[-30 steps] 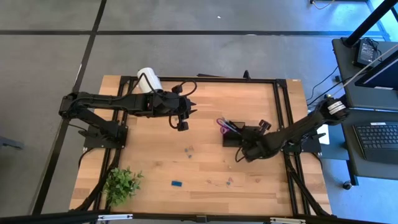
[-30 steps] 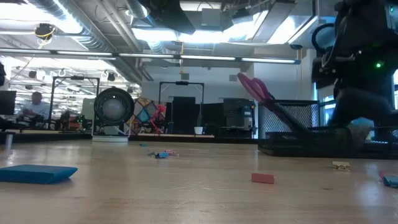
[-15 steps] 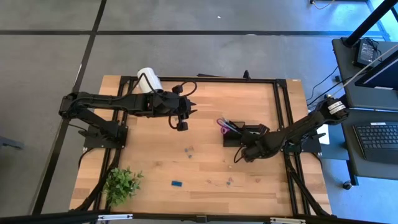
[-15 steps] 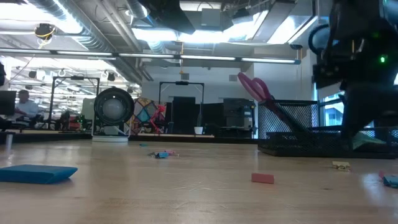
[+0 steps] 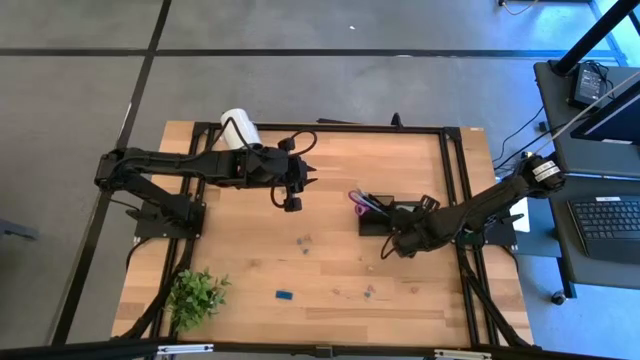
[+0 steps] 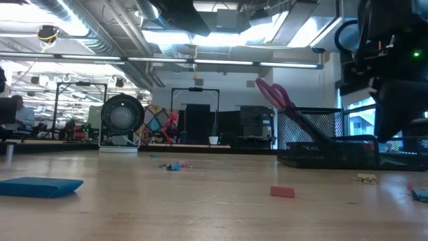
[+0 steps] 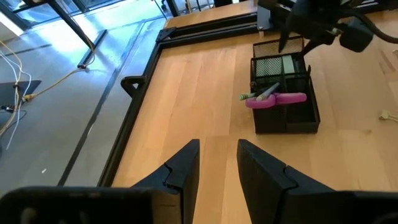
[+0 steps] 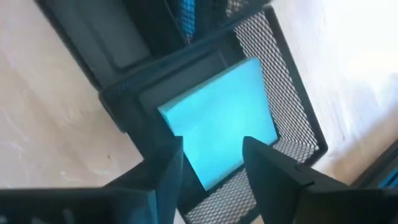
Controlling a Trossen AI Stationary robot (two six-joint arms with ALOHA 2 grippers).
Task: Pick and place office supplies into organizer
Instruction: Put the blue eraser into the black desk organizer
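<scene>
Black mesh organizer (image 5: 392, 214), compartmented, standing on the wooden surface (image 5: 320, 200) toward the right arm's side; purple-handled scissors (image 7: 277, 99) and a thin pen (image 7: 260, 94) lie slanted in its taller section, and a square notepad (image 8: 221, 122) lies flat in a low compartment. Right gripper (image 5: 401, 241): poised directly over that low compartment, the notepad lying straight ahead between its two dark fingers (image 8: 275, 168); jaws spread apart, holding nothing; whether the fingertips touch the pad or the mesh wall cannot be told. Judged state: notepad placed, release apparently complete. Left gripper (image 5: 291, 198): hanging above bare wood toward the far middle of the surface, well apart from the organizer, which lies ahead of it; jaws slightly parted with a narrow gap, empty. Remaining loose items: a small blue block (image 5: 284, 295) near the front edge; a small cluster of tiny clips (image 5: 303, 240) on the mid surface; further small pieces (image 5: 368, 292) toward the front right. Relation governing the coming pick: the clip cluster lies between the two arms, nearer the left gripper and toward the front from it; the front-right pieces lie nearer the right gripper, toward the front edge from the organizer. Blue block's long axis runs roughly along the front edge. Not for sorting: potted plant (image 5: 197, 293) at front left; white cylinder (image 5: 238, 129) at the far left.
</scene>
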